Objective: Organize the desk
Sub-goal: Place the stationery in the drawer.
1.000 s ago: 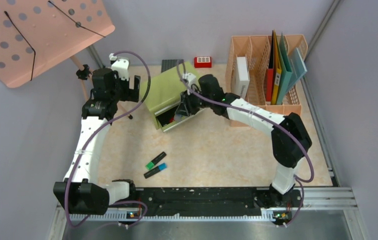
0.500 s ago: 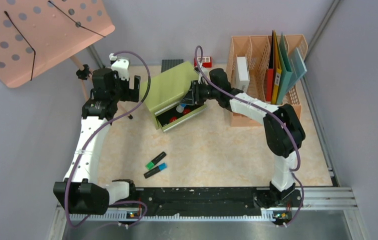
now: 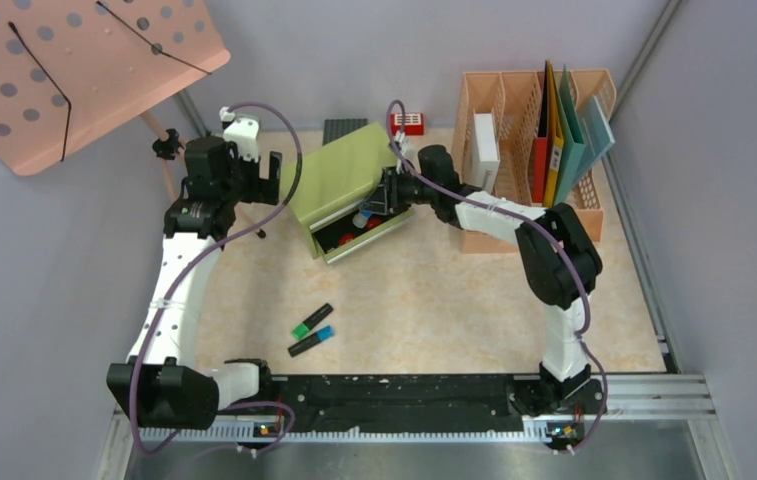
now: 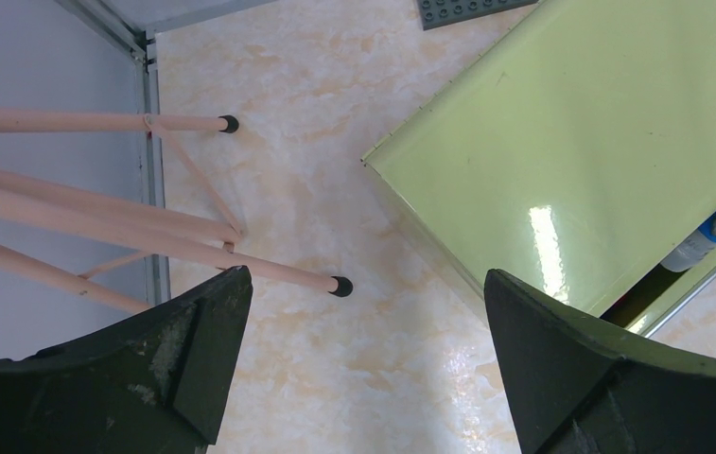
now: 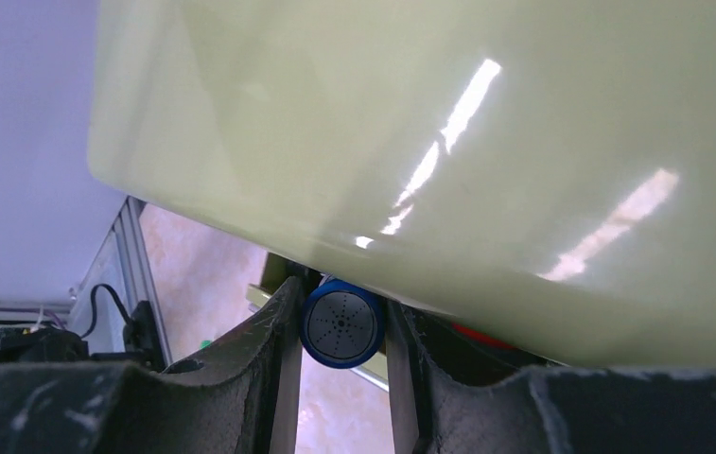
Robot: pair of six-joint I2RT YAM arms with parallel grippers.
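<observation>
Worktop [image 3: 434, 290], beige and marbled, fills the middle of the overhead view. Right claw [image 3: 384, 196] is clenched on a blue-capped tube [image 5: 341, 323] at the open drawer [image 3: 359, 230] of the green cabinet [image 3: 339, 170]. Left claw [image 4: 365, 322] hangs released at the cabinet's 9 o'clock; two markers [image 3: 311, 331] lie on the worktop at its 6 o'clock
</observation>
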